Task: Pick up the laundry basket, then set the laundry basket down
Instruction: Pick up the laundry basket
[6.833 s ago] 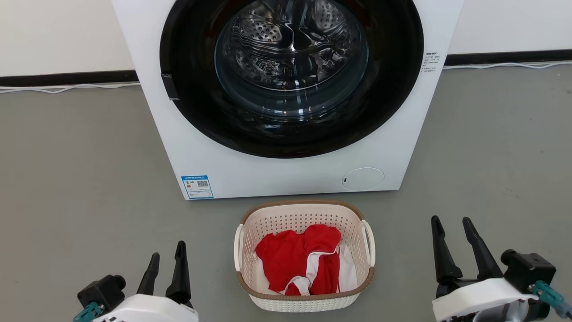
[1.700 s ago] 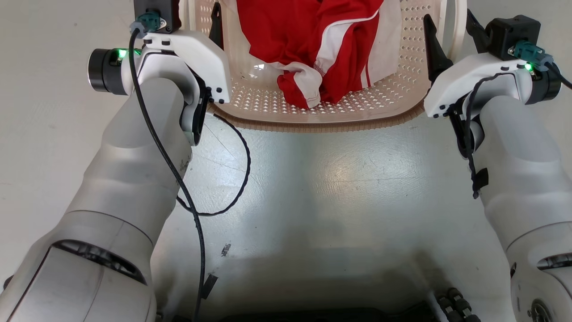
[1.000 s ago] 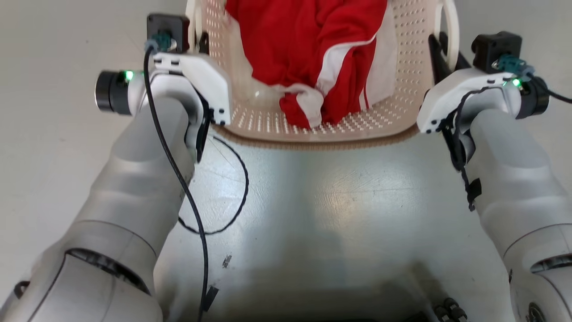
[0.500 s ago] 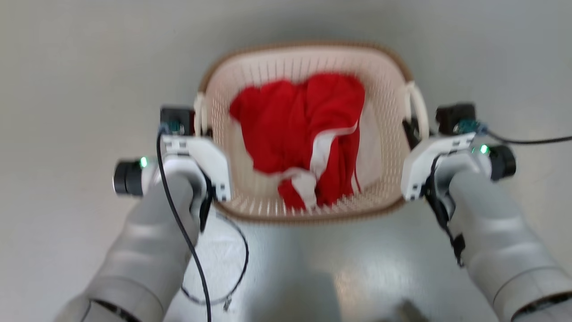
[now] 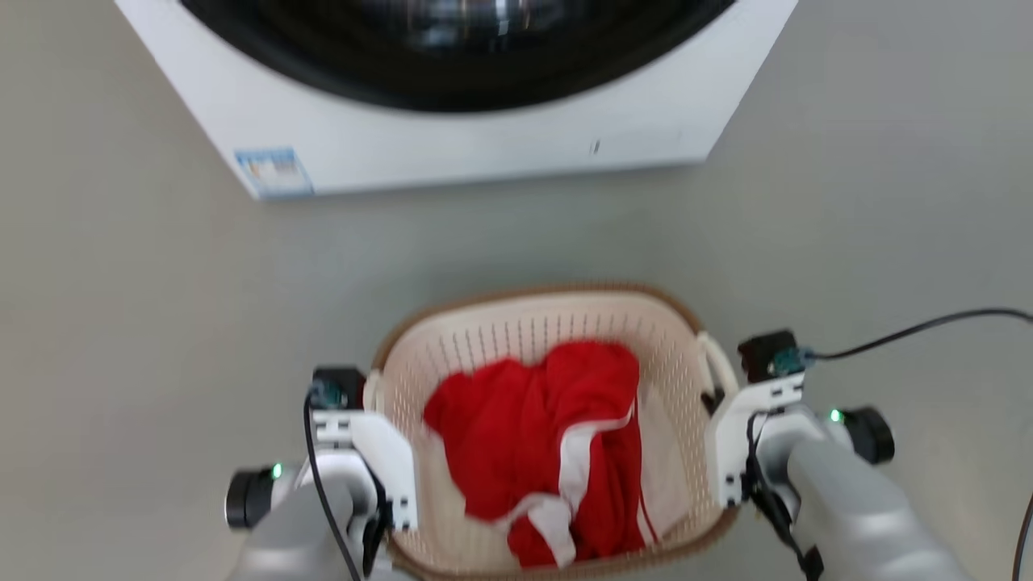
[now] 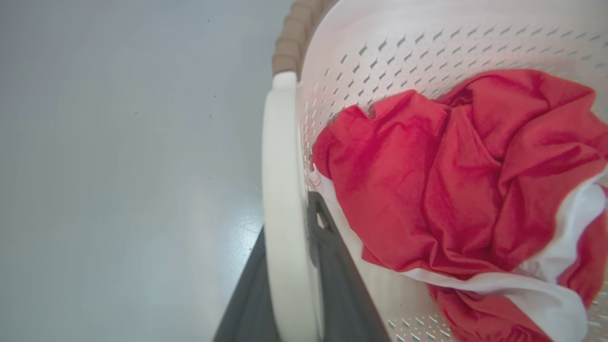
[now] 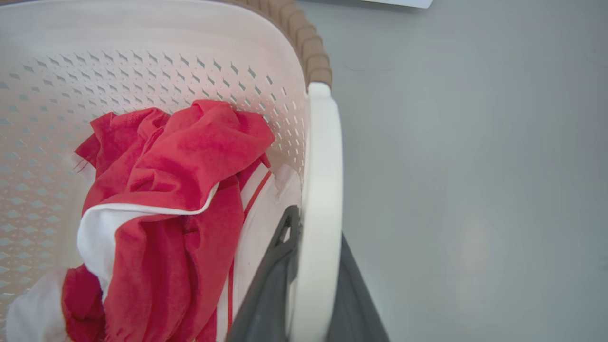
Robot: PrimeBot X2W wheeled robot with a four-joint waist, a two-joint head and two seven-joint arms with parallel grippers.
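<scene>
Item: laundry basket (image 5: 533, 292) — upright, mouth up, on the floor side of the washing machine (image 5: 484, 153) and apart from it. The long axis seemingly runs left to right, handle to handle, parallel to the machine's front.
Contents: red-and-white garment (image 5: 524, 436).
Left gripper (image 6: 287, 223) clamped across left handle (image 6: 280, 166); right gripper (image 7: 316, 237) clamped across right handle (image 7: 323, 156).
Floor contact — cannot tell.

The laundry basket (image 5: 516, 335) is cream, dotted with rows of small diamond-shaped holes, with a brown woven-look rim (image 5: 533, 288) and white handles (image 6: 280, 190); the garment (image 5: 524, 428) in it is red with white bands. The washing machine (image 5: 484, 153) is white with a black door ring and a blue-edged label (image 5: 273, 171), the floor (image 5: 121, 323) plain grey. The fingers (image 6: 342, 294) of the left pincer (image 6: 289, 223) and right pincer (image 7: 318, 228) are dark grey.
</scene>
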